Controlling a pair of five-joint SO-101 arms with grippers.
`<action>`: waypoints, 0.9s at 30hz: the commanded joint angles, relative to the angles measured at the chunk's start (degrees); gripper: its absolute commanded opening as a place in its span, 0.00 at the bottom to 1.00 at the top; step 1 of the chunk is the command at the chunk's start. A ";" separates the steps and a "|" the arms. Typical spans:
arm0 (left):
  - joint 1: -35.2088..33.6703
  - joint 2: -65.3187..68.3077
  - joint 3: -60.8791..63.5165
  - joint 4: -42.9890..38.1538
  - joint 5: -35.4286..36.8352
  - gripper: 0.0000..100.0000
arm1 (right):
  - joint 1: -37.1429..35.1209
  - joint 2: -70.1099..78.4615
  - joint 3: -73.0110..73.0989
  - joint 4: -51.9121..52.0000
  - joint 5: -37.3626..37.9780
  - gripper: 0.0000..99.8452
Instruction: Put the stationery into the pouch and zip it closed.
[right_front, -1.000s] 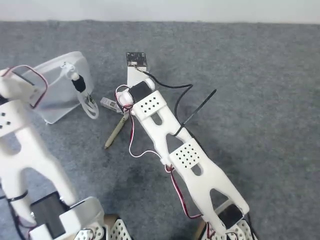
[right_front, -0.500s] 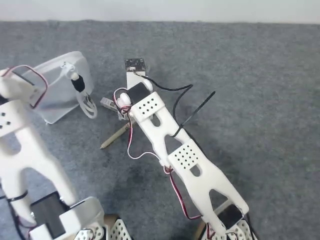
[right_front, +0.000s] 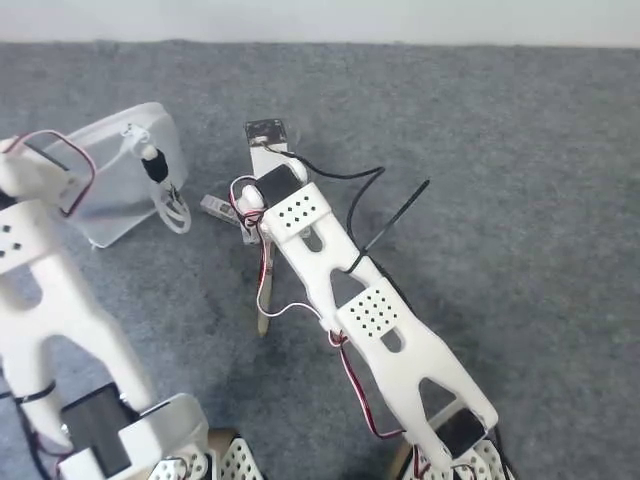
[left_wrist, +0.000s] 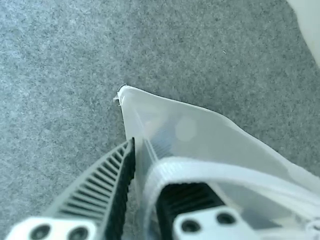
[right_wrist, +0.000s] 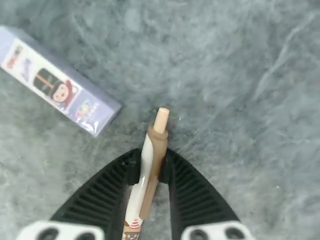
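Observation:
The translucent pouch (right_front: 115, 165) lies at the far left of the grey mat, and its rim (left_wrist: 200, 130) rises between the left fingers. My left gripper (left_wrist: 138, 147) is shut on that rim, and from above it (right_front: 158, 172) sits at the pouch's left edge. A tan and white pen (right_wrist: 151, 150) is clamped in my right gripper (right_wrist: 150, 155). In the high view the pen (right_front: 264, 305) points toward the table's near side, below the right gripper (right_front: 252, 215). A small printed box (right_wrist: 60, 92) lies on the mat just beyond the pen's end; from above the box (right_front: 215, 207) sits between the pouch and the right gripper.
The grey mat (right_front: 500, 150) is bare to the right and along the far edge, where a pale wall begins. The right arm's black cable (right_front: 395, 220) sticks out to the right. Both arm bases (right_front: 150, 440) stand at the near edge.
The pen in my right gripper has swung from pointing near-left to pointing almost straight toward the near edge. The right wrist shifted slightly toward the near edge. The left arm and pouch stayed still.

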 joint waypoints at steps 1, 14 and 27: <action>0.26 -4.04 -1.27 -2.37 0.53 0.01 | 1.10 -5.14 -1.58 2.77 2.90 0.01; 2.37 -3.87 -1.27 -2.29 -1.49 0.01 | 4.62 -9.54 -1.49 3.03 9.49 0.01; 3.52 -3.69 -1.27 -2.29 -1.58 0.01 | 4.00 -27.56 21.63 2.68 9.49 0.01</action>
